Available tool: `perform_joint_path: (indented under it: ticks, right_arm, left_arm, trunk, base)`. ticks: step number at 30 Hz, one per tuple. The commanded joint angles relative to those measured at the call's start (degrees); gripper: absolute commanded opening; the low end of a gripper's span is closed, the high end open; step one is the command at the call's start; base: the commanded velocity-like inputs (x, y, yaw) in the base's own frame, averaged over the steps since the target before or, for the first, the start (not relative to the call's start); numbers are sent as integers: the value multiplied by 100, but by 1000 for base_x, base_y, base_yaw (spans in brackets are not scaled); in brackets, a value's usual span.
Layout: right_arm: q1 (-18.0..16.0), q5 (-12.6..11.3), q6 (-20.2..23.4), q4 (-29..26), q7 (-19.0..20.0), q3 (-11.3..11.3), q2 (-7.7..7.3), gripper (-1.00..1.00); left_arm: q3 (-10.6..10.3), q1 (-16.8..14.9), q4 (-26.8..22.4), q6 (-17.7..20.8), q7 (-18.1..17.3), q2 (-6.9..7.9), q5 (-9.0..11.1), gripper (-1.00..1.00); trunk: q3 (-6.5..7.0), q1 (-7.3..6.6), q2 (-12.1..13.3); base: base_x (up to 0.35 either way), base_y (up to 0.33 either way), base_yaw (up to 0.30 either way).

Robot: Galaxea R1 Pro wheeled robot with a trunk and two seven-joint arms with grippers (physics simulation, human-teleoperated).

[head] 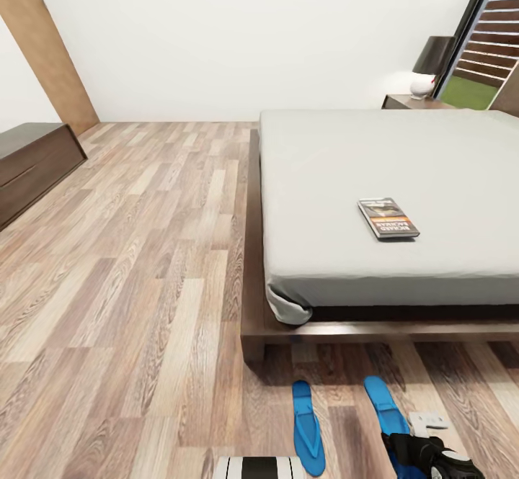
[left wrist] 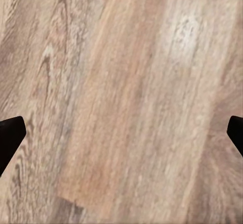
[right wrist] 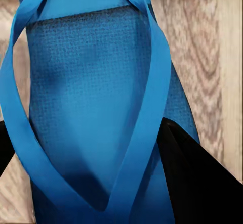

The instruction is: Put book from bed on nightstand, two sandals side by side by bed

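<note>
The right gripper [right wrist: 101, 183] is down at the floor on 1 blue sandal [right wrist: 91, 97]. One dark finger [right wrist: 197, 178] sits at one side of the sandal's strap and a bit of the other finger shows at the far side, so the jaws look closed on the sandal. In the head view this right gripper [head: 425, 457] covers the near end of the right sandal [head: 383, 405]. The left gripper [left wrist: 121, 133] hangs over bare wood floor [left wrist: 121, 82], with its 2 fingertips [left wrist: 9, 138] wide apart and nothing between them. The other sandal [head: 307, 427] lies flat just beside the first, both close to the foot of the bed [head: 389, 176]. The book [head: 388, 217] lies on the bed's grey top. A nightstand [head: 414, 102] stands at the far side of the bed, with a lamp [head: 431, 65] on it. A low dark chest of drawers stands by the left wall.
</note>
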Motion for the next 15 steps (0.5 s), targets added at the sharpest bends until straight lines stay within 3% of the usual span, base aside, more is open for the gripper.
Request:
perform_joint_path:
  ticks: [1, 11, 15]
  right_arm:
    - [-250, -60, 7, 393, -40, 17, -64, -100]
    - [-803, -67, -537, 1679, -39, 53, -86, -100]
    - [-909, -62, -555, 1858, -35, 76, -65, -100]
  left_arm:
    - [-53, -7, 6, -2, -28, -2, 53, 100]
    - [-69, -2, 13, 38, -18, 8, 37, 100]
    - [-70, -2, 14, 43, -18, 15, 35, 100]
  trunk:
    - [-4, -1, -2]
    - [-4, -1, -2]
    - [-4, -1, -2]
  base:
    - [12, 2, 0]
    - [4, 1, 0]
    - [0, 0, 0]
